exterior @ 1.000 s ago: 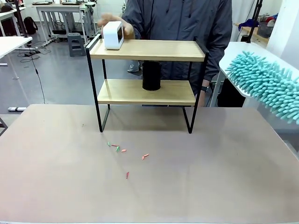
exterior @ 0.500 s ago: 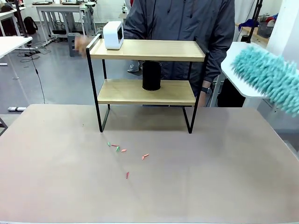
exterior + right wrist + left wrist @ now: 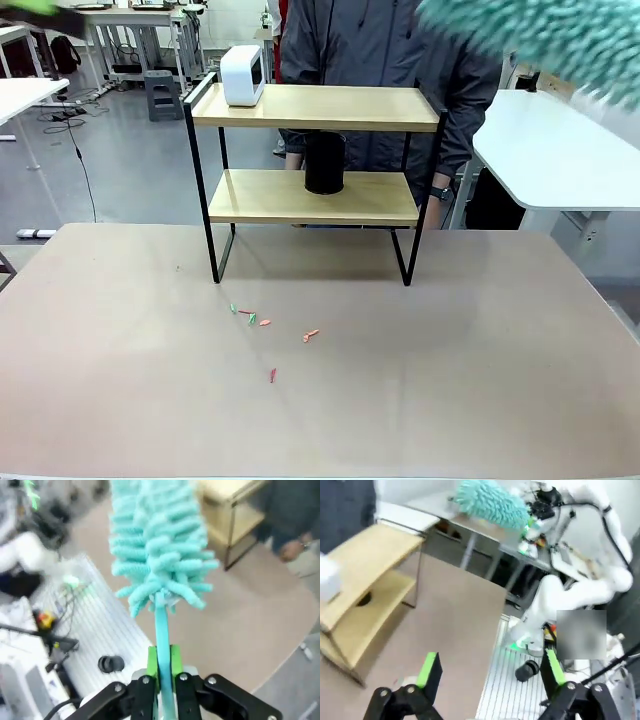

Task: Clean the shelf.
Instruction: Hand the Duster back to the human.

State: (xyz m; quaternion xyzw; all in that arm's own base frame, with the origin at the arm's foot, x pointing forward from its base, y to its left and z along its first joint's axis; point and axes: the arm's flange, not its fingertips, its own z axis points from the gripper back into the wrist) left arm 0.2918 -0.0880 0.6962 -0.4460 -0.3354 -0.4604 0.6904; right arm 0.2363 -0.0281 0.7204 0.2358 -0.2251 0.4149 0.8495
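The table [image 3: 450, 380] fills the near part of the scene, and a person [image 3: 380, 50] in a dark jacket stands at its far side. The shelf [image 3: 300, 198] stands on the far middle of the table, just in front of the person, upright on its black legs.

A teal duster [image 3: 530, 35] hangs blurred high at the far right, above the level of the shelf's top board and apart from it. The right hand [image 3: 162, 660] has its green pads pressed together on the duster's thin teal handle, with the fluffy head pointing away from it. The left hand [image 3: 490, 667] is spread wide with nothing between its fingers, up over the table.

A black cylinder [image 3: 324, 162] stands on the lower board near its middle. A white box [image 3: 241, 75] sits on the left end of the top board. Small red and green scraps [image 3: 262, 322] lie on the table, near of the shelf.
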